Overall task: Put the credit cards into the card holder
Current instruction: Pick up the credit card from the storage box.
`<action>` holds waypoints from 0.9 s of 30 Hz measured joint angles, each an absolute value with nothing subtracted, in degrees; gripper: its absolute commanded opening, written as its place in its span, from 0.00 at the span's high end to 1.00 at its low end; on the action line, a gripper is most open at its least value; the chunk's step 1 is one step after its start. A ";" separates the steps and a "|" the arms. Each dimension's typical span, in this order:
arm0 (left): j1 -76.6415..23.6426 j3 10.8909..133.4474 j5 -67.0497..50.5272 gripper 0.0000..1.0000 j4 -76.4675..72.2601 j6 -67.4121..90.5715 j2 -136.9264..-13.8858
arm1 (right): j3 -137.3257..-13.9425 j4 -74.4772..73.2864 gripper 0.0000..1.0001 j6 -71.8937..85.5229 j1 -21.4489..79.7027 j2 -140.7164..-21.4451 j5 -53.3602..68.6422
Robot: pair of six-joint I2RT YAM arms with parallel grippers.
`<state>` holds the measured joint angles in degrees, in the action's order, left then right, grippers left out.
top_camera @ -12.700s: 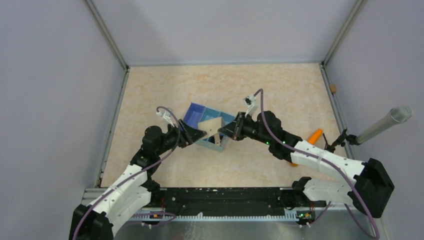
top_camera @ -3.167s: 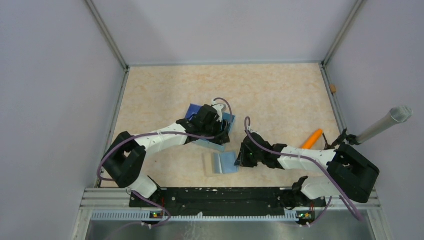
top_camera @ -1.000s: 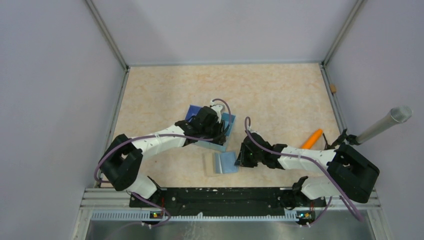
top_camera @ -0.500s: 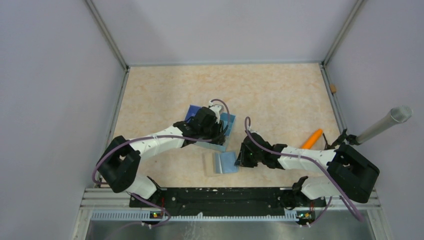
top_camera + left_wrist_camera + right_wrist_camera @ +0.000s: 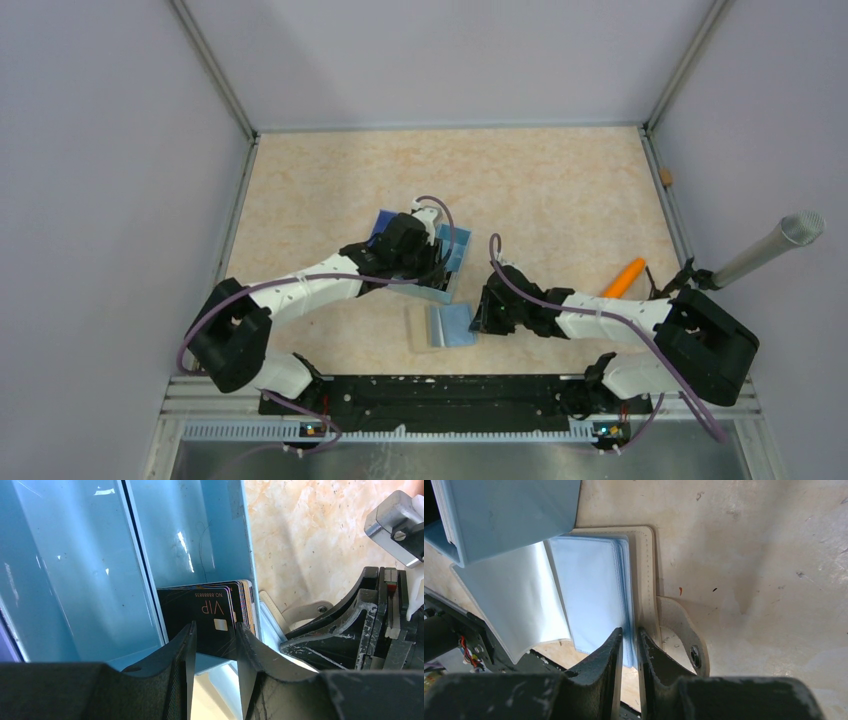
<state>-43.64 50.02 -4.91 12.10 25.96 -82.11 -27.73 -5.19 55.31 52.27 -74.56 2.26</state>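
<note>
- First, the left gripper (image 5: 215, 636) reaches down into the right-hand compartment of the blue tray (image 5: 75, 580), at that compartment's near end.
- Its jaws stand partly apart, with a clear gap between the two black fingers (image 5: 186, 645).
- Upright in that compartment is a stack of credit cards (image 5: 200, 612), on edge against the tray's outer right wall. The front card is black, with "VIP" and a small chip on its face.
- That face shows through the gap and runs on behind the left finger only, so the jaws are not clamped on the stack. Whether either tip touches the front card cannot be told.
- Just nearer on the table (image 5: 560, 200), beside the tray's near corner, the card holder (image 5: 445, 325) lies spread open and flat. It has a beige cover and clear and light-blue inner leaves. No card shows in it.
- The right gripper (image 5: 629, 632) lies low on the table at the holder's right edge. Its jaws are drawn almost together and pinch the edges of the light-blue leaves, with the beige cover's border just outside one finger.
- Further right, well apart from the holder, an orange carrot-shaped thing (image 5: 628, 275) lies on the table.
</note>
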 measured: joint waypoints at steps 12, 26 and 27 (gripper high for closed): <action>-43.53 49.98 -5.76 0.61 12.08 25.10 -82.13 | -27.73 -5.19 0.83 55.31 52.27 -74.56 2.26; -43.35 49.39 -8.36 0.60 10.22 24.86 -83.55 | -27.73 -5.23 0.84 55.31 52.27 -74.56 2.26; -43.33 49.36 -8.40 0.60 10.15 24.86 -83.64 | -27.73 -5.23 0.84 55.31 52.27 -74.56 2.26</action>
<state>-43.33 49.36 -8.40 10.15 24.86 -83.64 -27.73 -5.23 55.31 52.27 -74.56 2.26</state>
